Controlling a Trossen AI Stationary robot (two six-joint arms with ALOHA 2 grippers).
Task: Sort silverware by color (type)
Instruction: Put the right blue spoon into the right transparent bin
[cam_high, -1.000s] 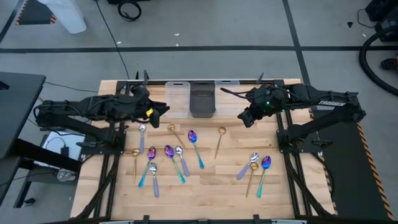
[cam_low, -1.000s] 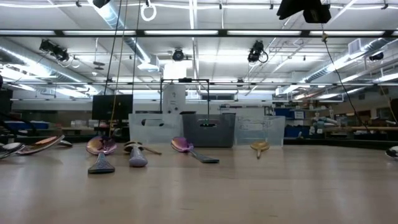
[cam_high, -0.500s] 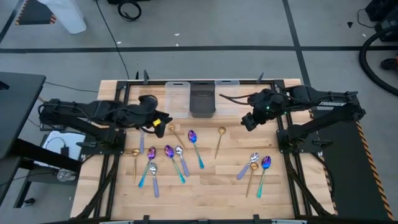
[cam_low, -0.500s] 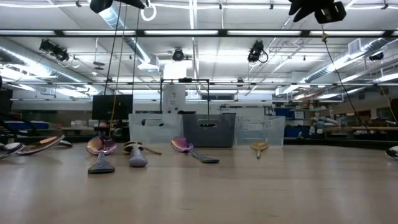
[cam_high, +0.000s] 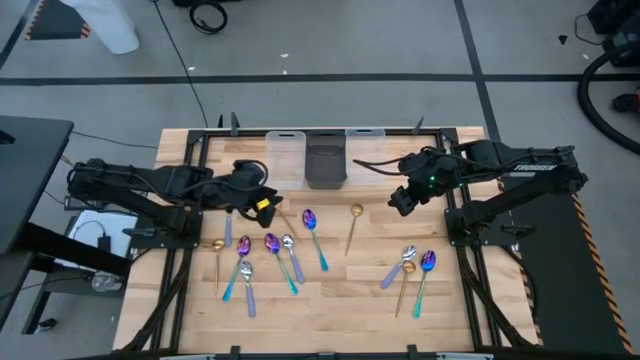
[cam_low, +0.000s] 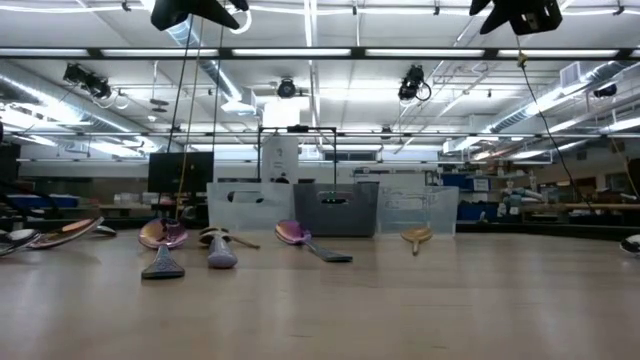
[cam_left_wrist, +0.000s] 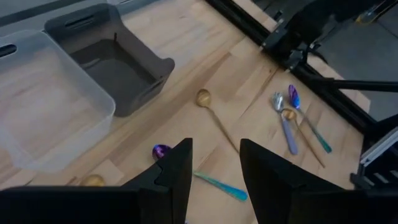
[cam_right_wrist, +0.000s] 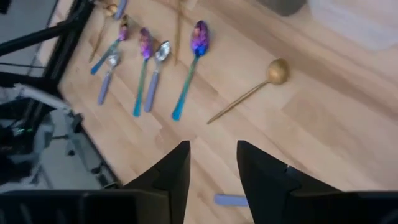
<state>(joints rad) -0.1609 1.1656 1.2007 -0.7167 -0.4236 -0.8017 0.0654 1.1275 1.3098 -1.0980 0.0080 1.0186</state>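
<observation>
1. The silverware is a scatter of small spoons in three looks: all-gold, silver bowl with lavender handle, and iridescent purple bowl with teal handle
2. A purple-and-teal spoon (cam_high: 315, 238) lies near the table's middle, bowl toward 12 o'clock, handle running to about 5 o'clock
3. At its 3 o'clock lies a gold spoon (cam_high: 353, 226) on its own, round bowl at the far end, thin handle slanting toward 7 o'clock
4. At about 8 o'clock from the middle sits the left cluster (cam_high: 255, 258): purple-teal and silver-lavender spoons side by side, with gold ones at its outer edge
5. At about 4 o'clock lies the right group (cam_high: 410, 270): one silver-lavender, one gold and one purple-teal spoon close together
6. All spoons lie flat on the wooden table (cam_high: 330, 300); none is held
7. At 12 o'clock along the table's far edge stand a clear bin (cam_high: 285, 158), a dark bin (cam_high: 325, 160) and another clear bin (cam_high: 364, 134)
8. The left gripper (cam_high: 262, 205) hangs above the table just beyond the left cluster, fingers apart, empty
9. The right gripper (cam_high: 401, 198) hangs above bare wood at 2 o'clock from the lone gold spoon, fingers apart, empty
</observation>
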